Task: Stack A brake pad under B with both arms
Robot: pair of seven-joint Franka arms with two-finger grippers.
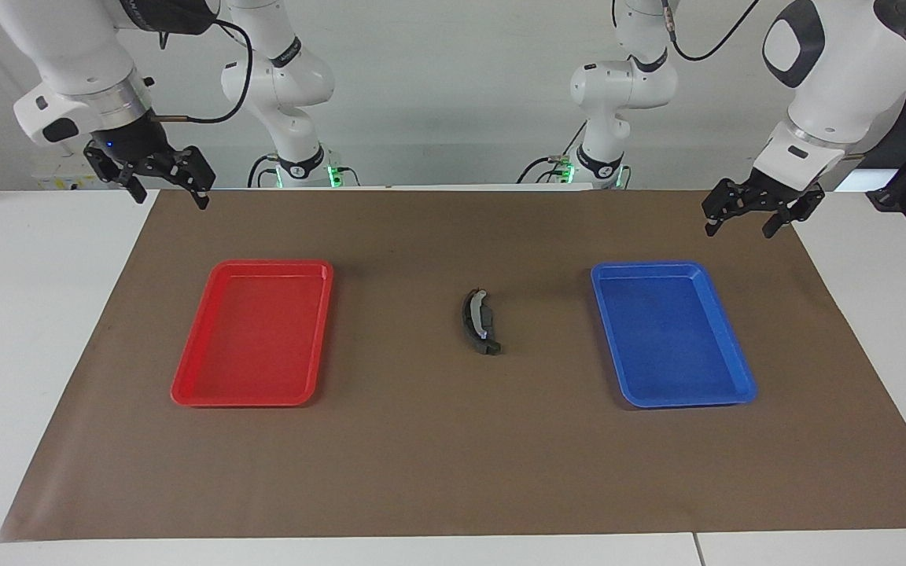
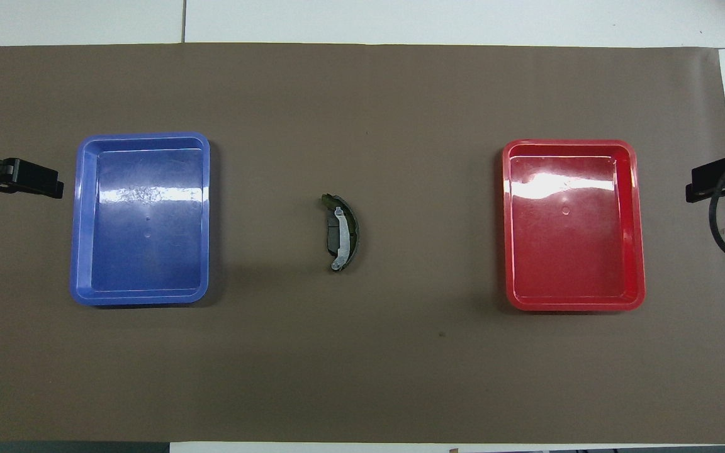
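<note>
The long crescent black pad B (image 1: 472, 324) (image 2: 351, 231), with a pale grey rim, lies at the middle of the brown mat. The short flat dark-grey pad A (image 1: 489, 316) (image 2: 333, 234) sits in B's inner curve, touching it and partly under it. My left gripper (image 1: 742, 225) (image 2: 54, 187) hangs open and empty over the mat's edge at the left arm's end, beside the blue tray. My right gripper (image 1: 170, 195) (image 2: 693, 192) hangs open and empty over the mat's edge at the right arm's end. Both are well apart from the pads.
A blue tray (image 1: 736, 385) (image 2: 85, 289) lies toward the left arm's end and a red tray (image 1: 189, 385) (image 2: 633, 296) toward the right arm's end. Nothing lies in either. The brown mat (image 1: 453, 472) covers most of the white table.
</note>
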